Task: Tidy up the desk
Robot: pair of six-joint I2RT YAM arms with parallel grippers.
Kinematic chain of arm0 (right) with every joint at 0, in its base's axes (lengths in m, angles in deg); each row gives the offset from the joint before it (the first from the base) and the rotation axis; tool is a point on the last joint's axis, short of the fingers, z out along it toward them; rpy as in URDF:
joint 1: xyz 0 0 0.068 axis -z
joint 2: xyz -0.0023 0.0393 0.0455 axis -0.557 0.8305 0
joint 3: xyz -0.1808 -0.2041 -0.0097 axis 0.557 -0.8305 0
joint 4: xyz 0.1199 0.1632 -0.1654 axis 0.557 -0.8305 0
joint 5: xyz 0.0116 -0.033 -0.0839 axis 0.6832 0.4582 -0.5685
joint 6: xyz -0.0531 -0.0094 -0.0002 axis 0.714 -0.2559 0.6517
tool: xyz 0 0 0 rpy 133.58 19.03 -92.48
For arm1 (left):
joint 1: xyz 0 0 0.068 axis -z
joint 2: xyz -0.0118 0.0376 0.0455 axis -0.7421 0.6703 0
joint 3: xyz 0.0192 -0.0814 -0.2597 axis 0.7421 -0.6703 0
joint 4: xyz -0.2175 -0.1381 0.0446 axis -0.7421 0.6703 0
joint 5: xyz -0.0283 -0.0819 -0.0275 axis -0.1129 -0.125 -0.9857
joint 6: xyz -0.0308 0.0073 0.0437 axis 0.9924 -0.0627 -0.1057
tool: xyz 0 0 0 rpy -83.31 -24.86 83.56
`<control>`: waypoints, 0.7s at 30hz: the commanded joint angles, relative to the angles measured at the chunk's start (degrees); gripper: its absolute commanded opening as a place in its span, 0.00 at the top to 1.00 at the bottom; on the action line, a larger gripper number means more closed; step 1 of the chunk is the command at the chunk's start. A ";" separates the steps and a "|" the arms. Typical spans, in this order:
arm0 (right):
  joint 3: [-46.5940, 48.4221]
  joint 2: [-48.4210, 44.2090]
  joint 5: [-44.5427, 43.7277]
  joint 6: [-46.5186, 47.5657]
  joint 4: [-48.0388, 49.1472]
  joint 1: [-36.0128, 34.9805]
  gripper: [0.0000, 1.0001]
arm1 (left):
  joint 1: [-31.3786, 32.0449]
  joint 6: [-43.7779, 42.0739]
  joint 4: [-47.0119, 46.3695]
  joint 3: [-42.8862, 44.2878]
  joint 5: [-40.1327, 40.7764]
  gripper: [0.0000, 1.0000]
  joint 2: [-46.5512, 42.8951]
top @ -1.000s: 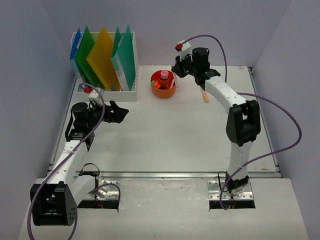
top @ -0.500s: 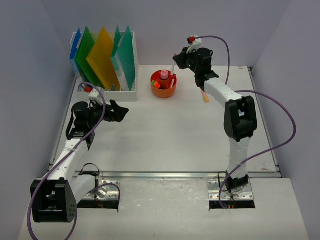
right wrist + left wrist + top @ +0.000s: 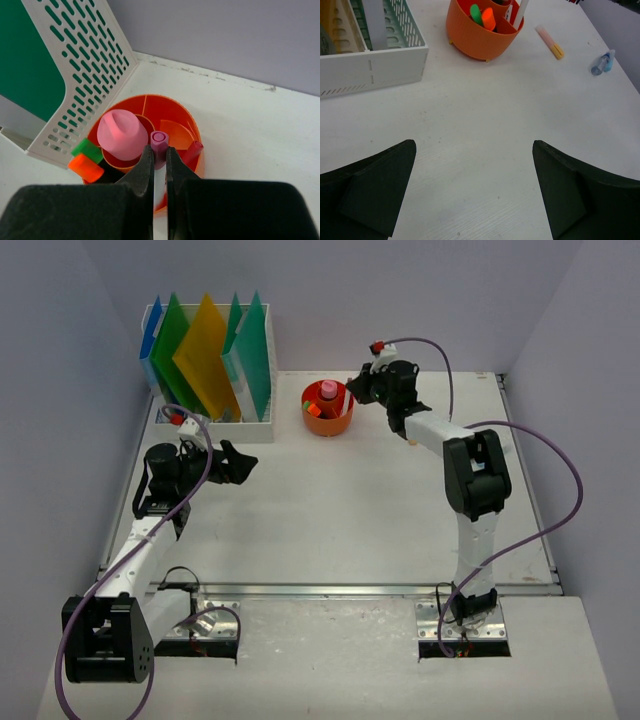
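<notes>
R gripper [image 3: 159,150]: fingers pressed onto purple-tipped pen [image 3: 159,138], pen upright in orange holder [image 3: 194,131]. Holder sits on desk [image 3: 330,510], far-centre, just beside white file rack [image 3: 215,426]. Desk lies under both tools. L gripper [image 3: 474,145]: spread wide, nothing between, hovers above desk's left side, near rack.

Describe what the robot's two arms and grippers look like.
The left arm and right arm have white links and black joint housings. A purple cable loops along each, with a red plug near the wrist. The left gripper and right gripper have black wedge fingers.
</notes>
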 commanded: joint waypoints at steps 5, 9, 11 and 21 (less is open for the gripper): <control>-5.51 -3.97 1.28 -6.00 -0.67 -0.46 1.00 | -0.31 -1.11 -2.64 0.22 0.00 0.00 -0.39; -6.20 -4.39 2.63 -8.22 -1.93 -1.33 1.00 | -0.31 -1.35 -2.55 0.48 -0.09 0.00 -0.33; -6.28 -4.72 3.08 -8.93 -2.97 -2.19 1.00 | -0.31 -1.42 -2.34 0.57 -0.05 0.00 -0.47; -6.84 -7.98 3.83 -11.41 -8.65 -4.34 0.35 | -0.31 -1.66 -2.29 0.07 -0.26 0.00 -0.67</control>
